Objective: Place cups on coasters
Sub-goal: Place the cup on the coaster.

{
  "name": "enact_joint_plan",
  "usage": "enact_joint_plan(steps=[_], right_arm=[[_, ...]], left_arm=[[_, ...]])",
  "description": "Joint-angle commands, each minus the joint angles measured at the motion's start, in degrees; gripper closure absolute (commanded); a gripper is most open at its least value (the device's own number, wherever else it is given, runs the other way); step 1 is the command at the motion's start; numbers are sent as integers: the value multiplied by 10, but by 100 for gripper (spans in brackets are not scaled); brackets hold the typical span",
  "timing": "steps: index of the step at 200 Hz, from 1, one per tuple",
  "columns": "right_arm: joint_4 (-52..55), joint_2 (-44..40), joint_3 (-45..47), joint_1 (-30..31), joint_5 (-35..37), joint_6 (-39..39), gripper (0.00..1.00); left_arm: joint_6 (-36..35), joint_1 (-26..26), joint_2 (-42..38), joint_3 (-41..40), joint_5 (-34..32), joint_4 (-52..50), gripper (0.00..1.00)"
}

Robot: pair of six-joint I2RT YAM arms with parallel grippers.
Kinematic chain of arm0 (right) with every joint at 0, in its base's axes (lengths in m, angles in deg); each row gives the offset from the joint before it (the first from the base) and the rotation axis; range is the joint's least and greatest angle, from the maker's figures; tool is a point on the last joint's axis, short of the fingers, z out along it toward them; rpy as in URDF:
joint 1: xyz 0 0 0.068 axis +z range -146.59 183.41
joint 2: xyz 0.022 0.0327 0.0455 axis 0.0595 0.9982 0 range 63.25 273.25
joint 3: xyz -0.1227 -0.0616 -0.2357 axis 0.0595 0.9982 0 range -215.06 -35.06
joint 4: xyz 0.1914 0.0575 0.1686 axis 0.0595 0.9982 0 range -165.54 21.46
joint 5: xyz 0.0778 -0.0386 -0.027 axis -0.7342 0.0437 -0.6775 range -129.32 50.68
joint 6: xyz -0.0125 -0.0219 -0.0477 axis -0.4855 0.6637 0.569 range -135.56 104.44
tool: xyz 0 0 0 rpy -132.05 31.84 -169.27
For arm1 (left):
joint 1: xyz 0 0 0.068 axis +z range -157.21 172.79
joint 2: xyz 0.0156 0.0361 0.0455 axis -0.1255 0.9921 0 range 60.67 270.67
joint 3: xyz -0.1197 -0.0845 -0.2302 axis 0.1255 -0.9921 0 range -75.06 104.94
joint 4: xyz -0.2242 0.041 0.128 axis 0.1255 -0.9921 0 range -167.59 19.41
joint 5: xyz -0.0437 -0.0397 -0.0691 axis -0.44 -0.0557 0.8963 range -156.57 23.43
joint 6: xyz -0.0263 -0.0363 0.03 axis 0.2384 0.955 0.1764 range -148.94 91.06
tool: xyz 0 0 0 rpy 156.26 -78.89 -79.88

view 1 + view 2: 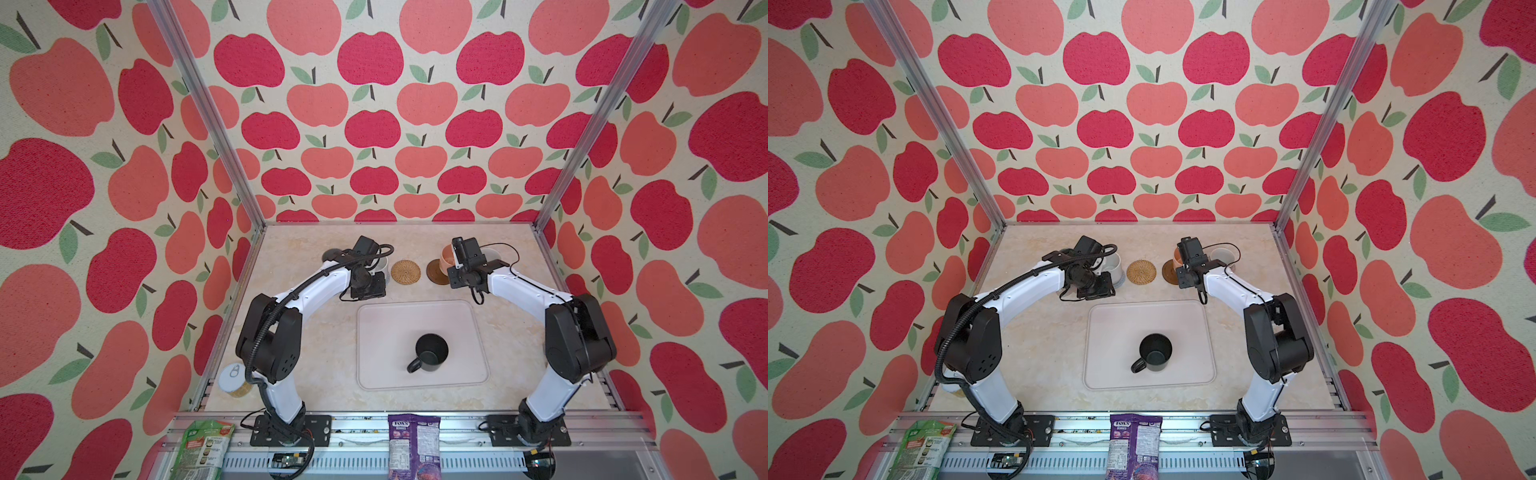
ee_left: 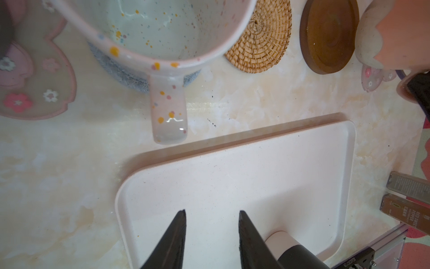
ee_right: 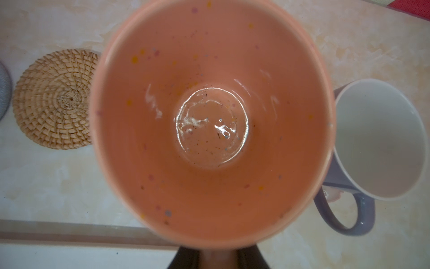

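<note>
My right gripper [image 3: 218,256] is shut on the handle of the peach-orange cup [image 3: 211,121], which hangs by the dark brown coaster [image 1: 436,274]. The lavender cup [image 3: 381,139] stands beside it on a pink flower coaster [image 2: 372,79]. The white speckled cup [image 2: 160,30] sits on the grey-blue crocheted coaster [image 2: 121,72], its handle towards my left gripper [image 2: 212,212], which is open and empty over the tray's corner. A grey cup [image 1: 332,254] stands on the other pink coaster [image 2: 35,93], mostly hidden by the left arm. The rattan coaster [image 1: 406,272] is bare. The black cup [image 1: 432,353] stands on the tray.
The pale tray [image 1: 374,324] takes up the table's middle. A tin can [image 1: 235,380] stands at the front left by the left arm's base. Two snack bags [image 1: 203,449] [image 1: 415,444] lie on the front rail. Small brown boxes [image 2: 407,188] lie near the right wall.
</note>
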Motion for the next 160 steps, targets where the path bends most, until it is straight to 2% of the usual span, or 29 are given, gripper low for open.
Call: enact_joint_plan(steps=[1, 160], right_arm=[[-52, 4, -38, -2, 11, -19, 100], [-62, 36, -58, 7, -13, -51, 100]], left_arm=[[-9, 3, 9, 12, 11, -14, 60], [-6, 4, 6, -6, 22, -6, 60]])
